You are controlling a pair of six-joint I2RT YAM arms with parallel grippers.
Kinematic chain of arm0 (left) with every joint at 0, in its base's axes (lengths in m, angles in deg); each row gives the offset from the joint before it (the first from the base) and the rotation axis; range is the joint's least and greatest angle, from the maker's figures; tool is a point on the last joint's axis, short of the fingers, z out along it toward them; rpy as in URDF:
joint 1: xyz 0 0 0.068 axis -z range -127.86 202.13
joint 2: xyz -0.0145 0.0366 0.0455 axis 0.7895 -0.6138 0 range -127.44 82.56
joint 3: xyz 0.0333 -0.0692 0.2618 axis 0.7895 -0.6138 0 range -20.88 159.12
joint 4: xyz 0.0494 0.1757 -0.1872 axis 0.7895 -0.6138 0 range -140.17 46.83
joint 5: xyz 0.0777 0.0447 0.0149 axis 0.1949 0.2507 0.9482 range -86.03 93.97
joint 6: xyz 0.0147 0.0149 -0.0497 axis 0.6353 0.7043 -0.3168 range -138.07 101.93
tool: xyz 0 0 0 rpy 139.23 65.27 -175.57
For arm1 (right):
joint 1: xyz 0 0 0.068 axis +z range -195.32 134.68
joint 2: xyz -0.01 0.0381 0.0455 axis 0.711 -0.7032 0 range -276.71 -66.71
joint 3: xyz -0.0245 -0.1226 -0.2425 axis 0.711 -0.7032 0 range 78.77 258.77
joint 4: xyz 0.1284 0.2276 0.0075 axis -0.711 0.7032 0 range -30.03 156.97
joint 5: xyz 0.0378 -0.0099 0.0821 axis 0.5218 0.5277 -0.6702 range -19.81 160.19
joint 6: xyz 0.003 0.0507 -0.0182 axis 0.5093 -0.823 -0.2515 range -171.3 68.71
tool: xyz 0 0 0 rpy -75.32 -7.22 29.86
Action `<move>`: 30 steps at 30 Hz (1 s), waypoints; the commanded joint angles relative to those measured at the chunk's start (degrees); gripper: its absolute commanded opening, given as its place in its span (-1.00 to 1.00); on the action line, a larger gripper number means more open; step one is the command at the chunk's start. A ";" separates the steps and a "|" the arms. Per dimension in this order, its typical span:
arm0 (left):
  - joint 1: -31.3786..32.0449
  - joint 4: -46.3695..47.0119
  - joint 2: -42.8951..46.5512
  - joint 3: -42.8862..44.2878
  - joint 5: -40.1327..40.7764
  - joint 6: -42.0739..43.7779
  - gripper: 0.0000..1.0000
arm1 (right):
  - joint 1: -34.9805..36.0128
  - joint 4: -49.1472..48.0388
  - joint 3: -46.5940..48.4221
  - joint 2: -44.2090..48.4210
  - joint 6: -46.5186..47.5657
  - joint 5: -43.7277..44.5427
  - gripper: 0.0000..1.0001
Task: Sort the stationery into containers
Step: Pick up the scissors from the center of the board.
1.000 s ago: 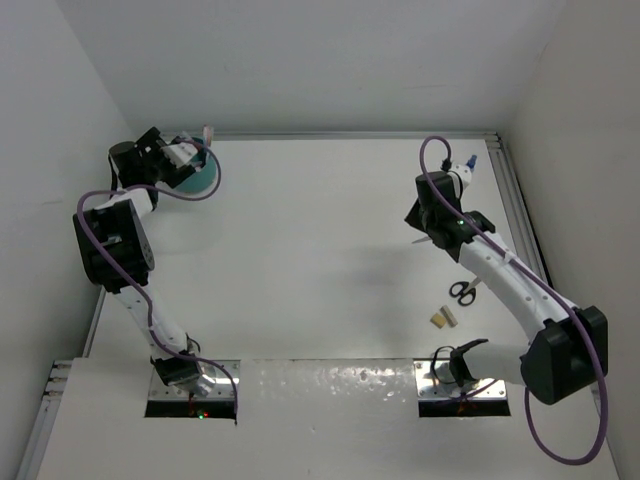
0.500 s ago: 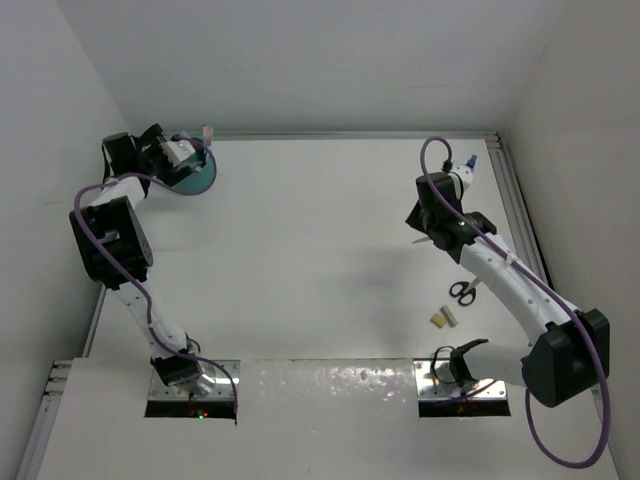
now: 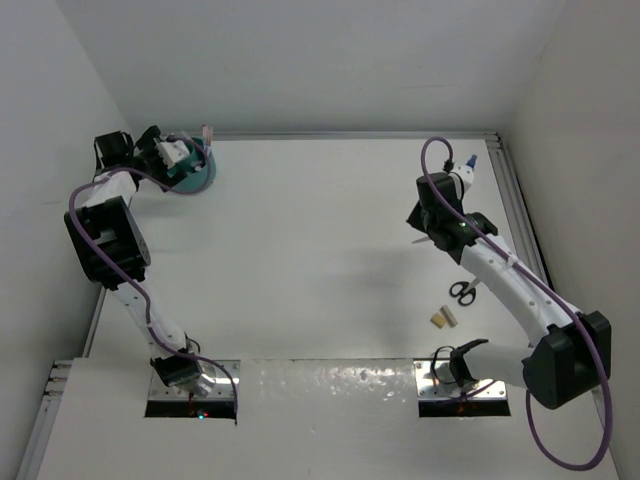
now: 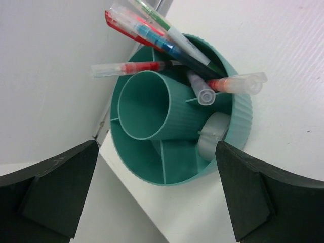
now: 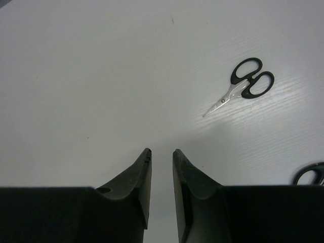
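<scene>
Pot [image 4: 242, 119] first: the wall stands close beside it, and your left gripper [image 4: 156, 167] hangs right over it, fingers spread wide and empty; go lower and a finger could catch its rim and tip it; pens [image 4: 147, 33] lean out over the pot's far rim and could be knocked loose; scissors [image 5: 239, 89] lie flat, far across the table from the pot; your right gripper [image 5: 161, 157], near them, is pinched to an empty slit and could skid off them unless widened.

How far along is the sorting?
Done: pens and a tape ring sit in the pot. In hand: nothing; the left gripper is open above the pot, the right gripper empty, barely open. Remaining: scissors and tan blocks lie on the table.
</scene>
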 commanded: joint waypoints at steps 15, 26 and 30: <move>1.01 21.73 17.16 -0.08 25.73 -60.91 0.87 | -7.82 14.41 -1.55 0.14 -0.63 -9.25 -0.40; 2.76 -2.78 24.64 -1.67 37.82 -73.32 0.52 | -21.09 -3.53 -5.19 -5.21 -14.52 -17.05 -0.64; 5.66 -9.02 24.12 -0.62 34.47 -73.77 0.47 | -23.71 2.17 2.29 -13.99 -10.58 -9.21 -0.67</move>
